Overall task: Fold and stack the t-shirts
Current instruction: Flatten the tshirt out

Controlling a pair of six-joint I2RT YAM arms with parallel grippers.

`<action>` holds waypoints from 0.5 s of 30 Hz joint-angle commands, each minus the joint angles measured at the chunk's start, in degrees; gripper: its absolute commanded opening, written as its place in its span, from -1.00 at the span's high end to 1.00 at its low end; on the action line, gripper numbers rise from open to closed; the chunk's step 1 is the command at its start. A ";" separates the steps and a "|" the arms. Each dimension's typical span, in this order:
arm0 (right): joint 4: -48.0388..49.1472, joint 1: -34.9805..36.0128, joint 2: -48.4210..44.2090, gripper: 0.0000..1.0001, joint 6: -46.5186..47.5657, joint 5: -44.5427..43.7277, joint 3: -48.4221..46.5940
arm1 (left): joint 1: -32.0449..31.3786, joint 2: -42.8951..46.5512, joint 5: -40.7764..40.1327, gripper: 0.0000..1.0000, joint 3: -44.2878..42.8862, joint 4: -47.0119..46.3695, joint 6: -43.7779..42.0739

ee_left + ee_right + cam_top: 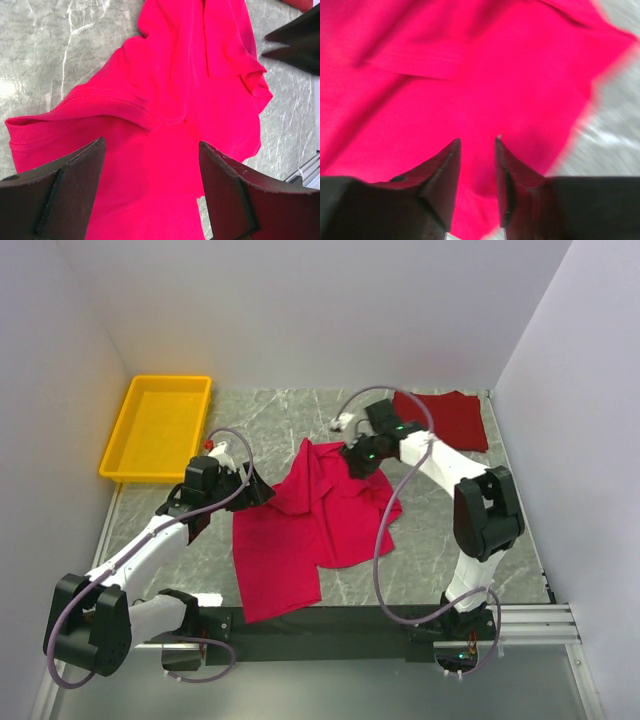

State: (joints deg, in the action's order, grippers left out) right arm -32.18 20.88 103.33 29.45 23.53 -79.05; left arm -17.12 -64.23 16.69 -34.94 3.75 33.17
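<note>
- As its cloth looks soft, light & limp, crimson-pink short-sleeved t-shirt [290, 540] lies rumpled mid grey marbled table [450, 540]; best held at hem/sleeve edges.
- L gripper [150, 145]: spread wide over it.
- R gripper [477, 140]: near-closed; pinch can't be told.

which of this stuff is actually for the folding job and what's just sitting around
For the job:
- crimson-pink t-shirt, rumpled in the middle of the table between the two arms
- maroon t-shirt, at the far right

Just lying about:
- yellow tray, at the far left
</note>
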 commanded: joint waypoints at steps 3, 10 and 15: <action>1.25 7.32 3.01 0.08 1.31 -2.77 -0.75 | -0.01 2.08 -1.39 -0.60 -0.57 -1.29 -0.39; 2.47 10.05 10.49 0.06 0.17 -8.84 -3.22 | -0.01 7.09 -4.55 -0.60 1.54 1.17 0.84; 2.92 10.93 11.63 0.07 -1.58 -11.93 -2.43 | -0.01 10.00 -5.00 -0.61 3.21 1.53 1.81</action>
State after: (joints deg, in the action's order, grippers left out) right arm -30.44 30.92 115.31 29.45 15.00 -80.60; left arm -17.12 -55.94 12.97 -32.84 5.37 34.04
